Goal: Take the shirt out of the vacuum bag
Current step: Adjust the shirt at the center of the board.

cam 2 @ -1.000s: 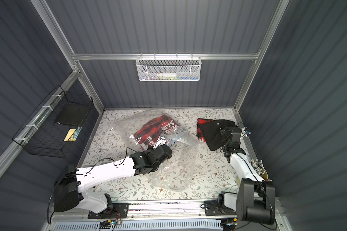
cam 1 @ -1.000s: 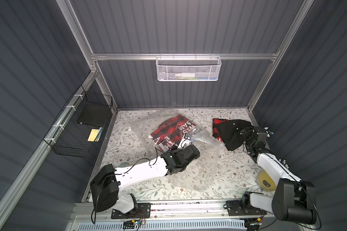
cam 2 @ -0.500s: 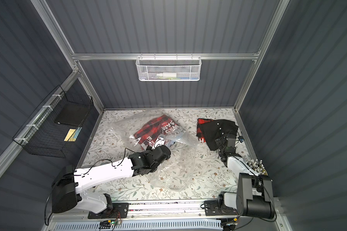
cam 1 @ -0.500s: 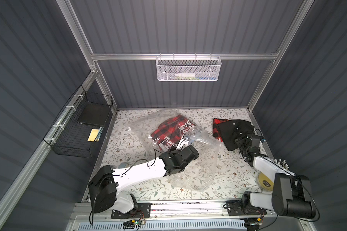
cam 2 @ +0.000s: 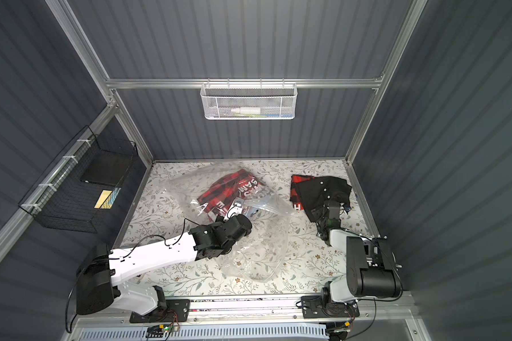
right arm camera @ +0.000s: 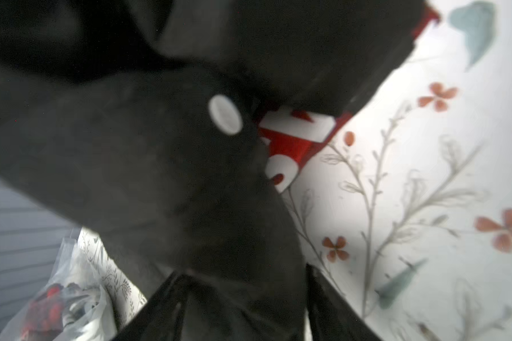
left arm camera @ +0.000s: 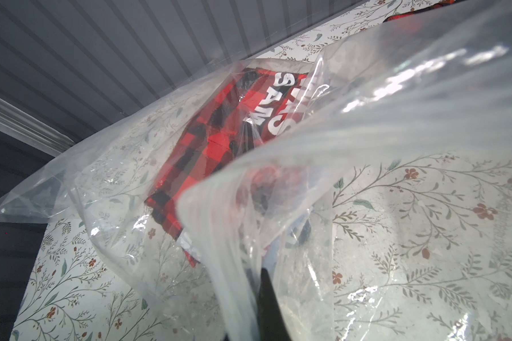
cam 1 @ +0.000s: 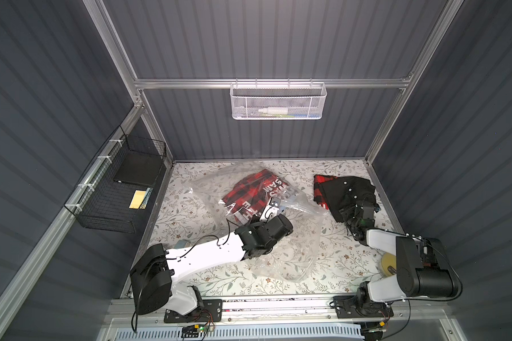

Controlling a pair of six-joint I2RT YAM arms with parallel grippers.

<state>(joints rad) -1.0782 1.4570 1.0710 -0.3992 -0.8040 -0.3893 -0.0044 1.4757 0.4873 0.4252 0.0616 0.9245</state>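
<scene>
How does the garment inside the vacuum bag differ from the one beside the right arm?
The bagged garment lies inside the vacuum bag, red plaid and white lettering showing; the loose garment lies bare on the table, mostly black side up with white buttons. Both show red plaid and white letters.

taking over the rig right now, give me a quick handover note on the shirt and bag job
Grippers: left gripper is shut on the lifted edge of the bag. The right gripper has its jaws astride the black shirt; grip unclear.
Things: the bag lies mid table with the plaid shirt inside. The black shirt lies outside it, at the right.
Done: black shirt is out of the bag.
Left: plaid shirt is in the bag. Probably hold the edge with the left gripper and pull with the right.
</scene>
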